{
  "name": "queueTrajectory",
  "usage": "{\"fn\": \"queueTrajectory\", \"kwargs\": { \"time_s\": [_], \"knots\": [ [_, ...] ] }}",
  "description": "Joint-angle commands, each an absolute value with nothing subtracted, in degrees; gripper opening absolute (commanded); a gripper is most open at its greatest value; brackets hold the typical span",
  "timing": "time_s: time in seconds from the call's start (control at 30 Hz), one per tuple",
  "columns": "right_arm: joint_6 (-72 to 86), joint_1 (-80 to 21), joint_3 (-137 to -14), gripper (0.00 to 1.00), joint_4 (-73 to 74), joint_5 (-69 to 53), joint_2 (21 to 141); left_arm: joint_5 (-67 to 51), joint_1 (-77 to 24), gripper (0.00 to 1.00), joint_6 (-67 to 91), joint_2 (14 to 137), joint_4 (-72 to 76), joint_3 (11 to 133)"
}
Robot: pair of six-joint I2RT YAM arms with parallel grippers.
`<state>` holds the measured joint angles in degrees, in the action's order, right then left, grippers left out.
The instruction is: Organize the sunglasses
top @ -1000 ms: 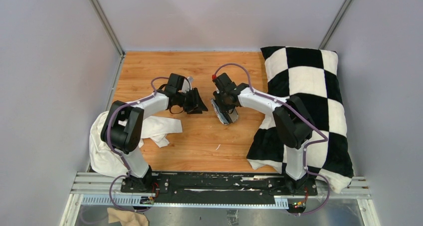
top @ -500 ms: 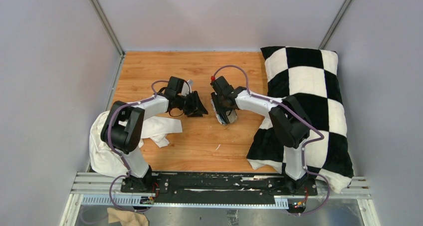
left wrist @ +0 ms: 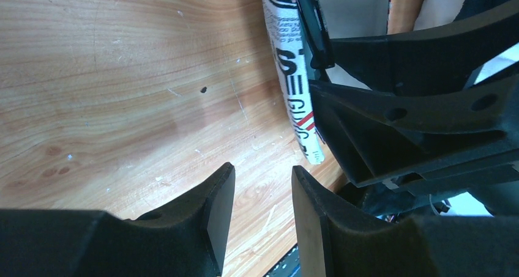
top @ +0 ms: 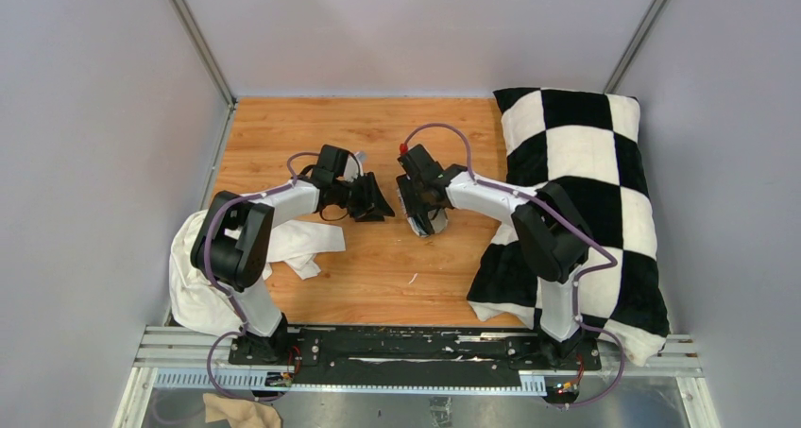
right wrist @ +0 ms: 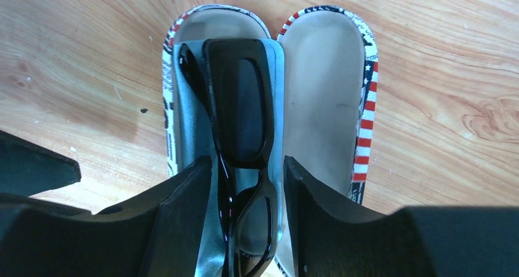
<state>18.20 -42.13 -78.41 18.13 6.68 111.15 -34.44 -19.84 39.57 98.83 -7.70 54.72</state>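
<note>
The black folded sunglasses (right wrist: 238, 118) lie on a light-blue cloth (right wrist: 190, 124) in the left half of the open case (right wrist: 324, 93), whose edge is striped. My right gripper (right wrist: 246, 162) stands open over the case. Its fingers straddle the near end of the sunglasses, with a thin gap on each side. My left gripper (left wrist: 263, 169) is open and empty, low over the bare wood just left of the case (left wrist: 287, 57). In the top view the two grippers, left (top: 373, 201) and right (top: 422, 211), face each other at mid-table.
A black-and-white checkered pillow (top: 576, 163) fills the table's right side. A white cloth (top: 203, 277) lies crumpled at the left edge, under the left arm. Grey walls enclose the wooden table (top: 283, 135) on three sides.
The right gripper's jaws have spread apart, letting go of the sunglasses, which now rest in the case. The right wrist shifted slightly left and toward me. The left arm has not moved.
</note>
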Motion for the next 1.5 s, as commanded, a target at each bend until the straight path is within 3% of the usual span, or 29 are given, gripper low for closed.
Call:
{"fn": "queueTrajectory", "kwargs": {
  "time_s": [0.0, 0.27, 1.17, 1.47],
  "knots": [
    [18.41, -42.94, -78.11, 0.52, 20.29, 7.32, 107.52, -35.68, -19.79, 0.44, 39.38, 98.27, -7.2, 54.97],
    [18.37, -43.12, -77.68, 0.51, 20.74, 6.86, 104.96, -36.03, -19.84, 0.44, 39.38, 98.68, -7.29, 55.59],
    [17.62, -43.23, -80.1, 0.15, 21.02, 6.05, 111.11, -36.47, -19.78, 0.43, 38.42, 98.61, -8.06, 55.63],
    [17.34, -43.18, -81.48, 0.13, 21.01, 5.48, 112.04, -36.73, -19.79, 0.44, 38.15, 98.86, -8.26, 55.65]
  ]
}}
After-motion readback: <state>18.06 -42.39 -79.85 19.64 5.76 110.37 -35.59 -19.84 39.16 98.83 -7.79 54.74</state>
